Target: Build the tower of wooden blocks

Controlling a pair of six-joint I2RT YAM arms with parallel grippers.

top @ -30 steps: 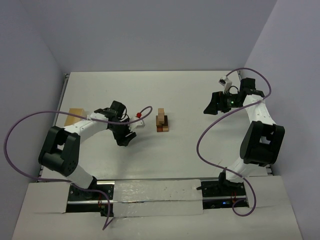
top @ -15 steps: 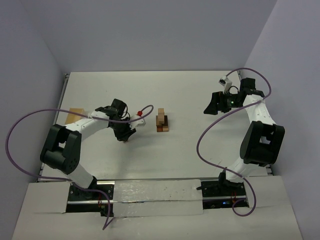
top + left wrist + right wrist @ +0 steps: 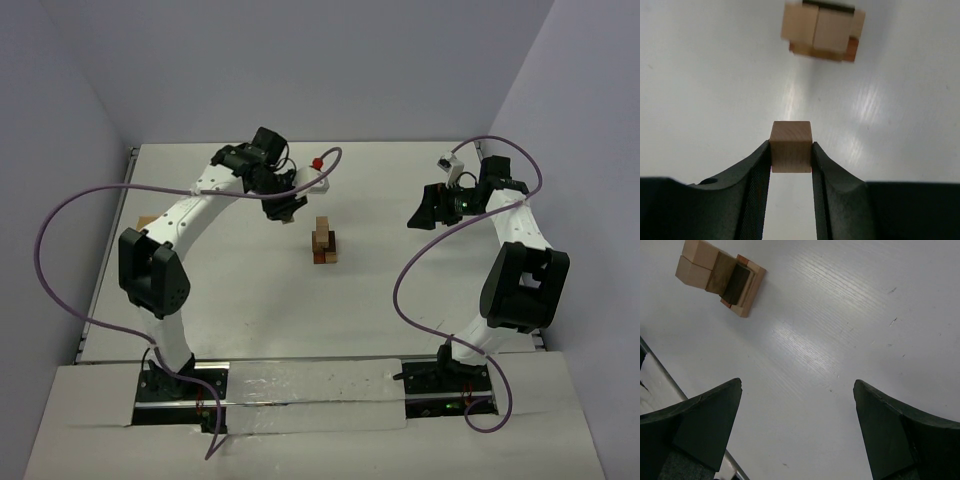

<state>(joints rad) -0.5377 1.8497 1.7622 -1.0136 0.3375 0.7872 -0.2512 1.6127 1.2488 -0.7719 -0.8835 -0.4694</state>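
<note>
The tower (image 3: 324, 241) stands mid-table: reddish-brown and dark bricks low, tan ones on top. It also shows at the top of the left wrist view (image 3: 822, 31) and at the upper left of the right wrist view (image 3: 720, 277). My left gripper (image 3: 283, 208) is shut on a light tan wood block (image 3: 791, 146) and holds it in the air, just behind and left of the tower. My right gripper (image 3: 797, 384) is open and empty, well to the right of the tower (image 3: 418, 215).
A larger pale wooden box (image 3: 147, 222) lies at the table's left edge, partly behind my left arm. Purple cables loop from both arms. Walls close the table in on the left, back and right.
My left gripper has risen from the table near-left of the tower and swung toward the back, carrying the tan block. The right arm has not moved.
</note>
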